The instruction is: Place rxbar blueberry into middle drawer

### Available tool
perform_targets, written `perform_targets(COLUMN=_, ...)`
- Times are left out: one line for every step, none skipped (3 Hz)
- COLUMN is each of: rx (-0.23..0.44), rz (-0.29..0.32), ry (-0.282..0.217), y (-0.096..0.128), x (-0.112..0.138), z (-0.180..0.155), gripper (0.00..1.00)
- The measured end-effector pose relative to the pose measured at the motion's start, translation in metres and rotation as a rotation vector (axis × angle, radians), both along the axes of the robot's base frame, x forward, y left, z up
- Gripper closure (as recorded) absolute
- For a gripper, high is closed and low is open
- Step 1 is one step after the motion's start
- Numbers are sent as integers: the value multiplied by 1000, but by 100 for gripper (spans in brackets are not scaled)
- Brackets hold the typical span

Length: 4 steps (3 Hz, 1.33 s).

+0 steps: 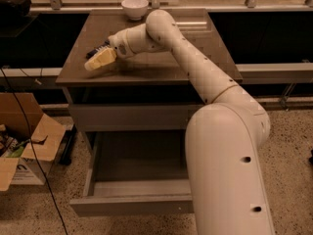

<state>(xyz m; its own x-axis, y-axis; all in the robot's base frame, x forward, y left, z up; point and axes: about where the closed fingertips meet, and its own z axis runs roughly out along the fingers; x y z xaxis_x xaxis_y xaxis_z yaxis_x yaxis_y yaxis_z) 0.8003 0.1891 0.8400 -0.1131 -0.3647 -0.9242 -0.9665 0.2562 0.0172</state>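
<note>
In the camera view, the rxbar blueberry (94, 51) lies flat on the left part of the brown cabinet top (161, 70), near the left edge. Only a dark end of it shows, because the gripper (100, 59) covers the rest. The gripper is low over the top, at or touching the bar, at the end of the long white arm (195, 67) that reaches in from the right. I cannot tell if the gripper is open, closed, or already holding the bar.

A white bowl (134, 7) stands at the back edge of the top, well apart from the bar. Under the top there is a closed drawer front (132, 116). Below it, the middle drawer (132, 204) is pulled out toward the camera, so its inside is open from above. A cardboard box (29, 141) stands on the floor to the left.

I judge that the bar is light and thin, and a little flexible. Its wrapper is probably smooth, so it can slip or turn in a weak grip. The best hold is probably across the narrow width near the middle of the bar, with moderate force, because a hard squeeze can crush it. As it lies flat, getting under its edges may be difficult.
</note>
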Motion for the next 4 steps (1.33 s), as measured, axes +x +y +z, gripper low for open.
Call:
perform_targets(rx=24, rz=5, ry=-2, y=9, x=6, z=3, gripper=0)
perform_targets(rx=36, rz=1, ry=-4, y=12, x=14, z=4, gripper=0)
perform_targets(rx=16, rz=-11, ry=-7, y=12, x=25, z=1, gripper=0)
perform_targets(rx=-25, rz=-29, ry=-14, y=6, x=34, z=-3, gripper=0)
